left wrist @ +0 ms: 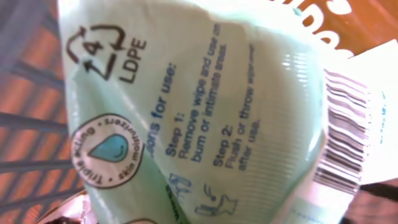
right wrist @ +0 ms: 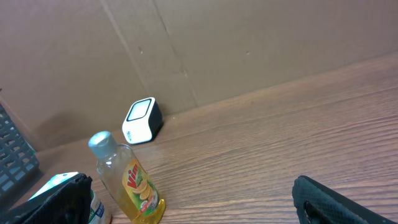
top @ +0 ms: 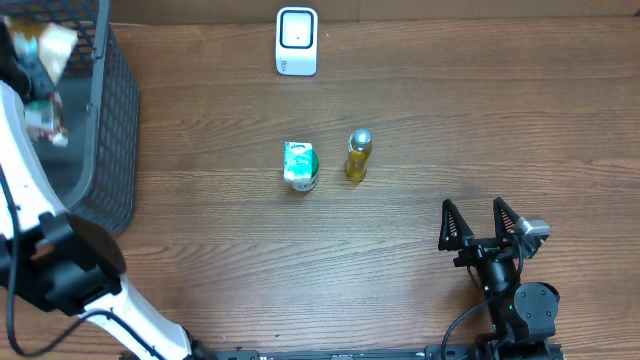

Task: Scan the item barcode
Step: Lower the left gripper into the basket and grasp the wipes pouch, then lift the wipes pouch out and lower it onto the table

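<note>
Left wrist: we're fetching the wipes packet (left wrist: 205, 124) from the basket (top: 118, 130). The left gripper (top: 35, 65) holds it; the right gripper (top: 480, 225) is spread. Next, turn its barcode (left wrist: 342, 137) toward the scanner (top: 297, 41).

Left arm (top: 24, 178) white with black joint (top: 66, 266); right arm (top: 516, 300) black.

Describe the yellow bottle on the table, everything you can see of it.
The bottle is small and made of clear plastic. It is filled with yellow liquid and closed with a silver-grey cap. Its label reads Vim in red on yellow, with what looks like fruit pictured beneath. It stands upright near the middle of the wooden table, just right of a green-and-white pack, with a gap between them. Nothing but the table touches it.
</note>
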